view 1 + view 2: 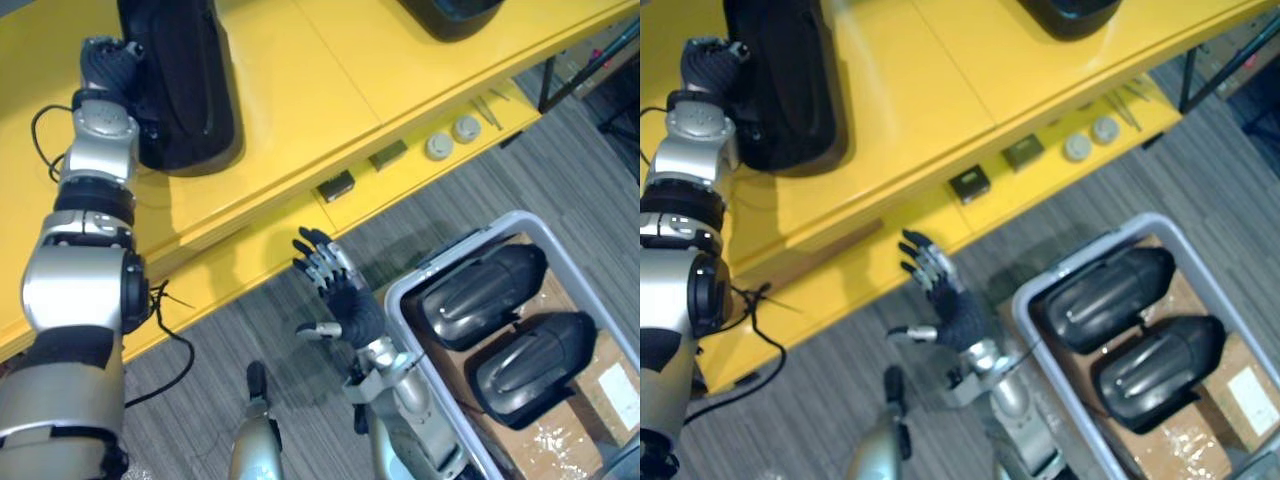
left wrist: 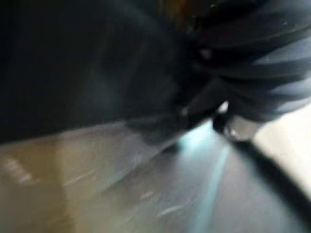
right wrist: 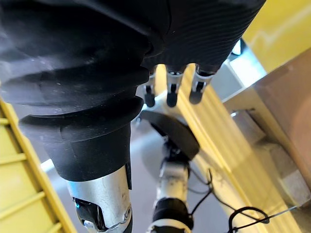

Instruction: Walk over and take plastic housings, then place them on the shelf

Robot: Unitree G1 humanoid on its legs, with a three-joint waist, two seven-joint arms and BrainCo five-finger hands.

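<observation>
Placing step, by judgement. The left hand (image 1: 108, 62) is just beside a glossy, rounded black plastic housing (image 1: 185, 80) at the smooth yellow shelf (image 1: 300, 80); whether it grips cannot be told. The right hand (image 1: 340, 290), spread wide and empty, hovers near a grey plastic bin (image 1: 408, 330) holding two similar housings (image 1: 485, 285). Next move: a clean release, then fetching another.

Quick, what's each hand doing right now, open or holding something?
Left hand: by the housing, grip cannot be told.
Right hand: open, holding nothing.
</observation>
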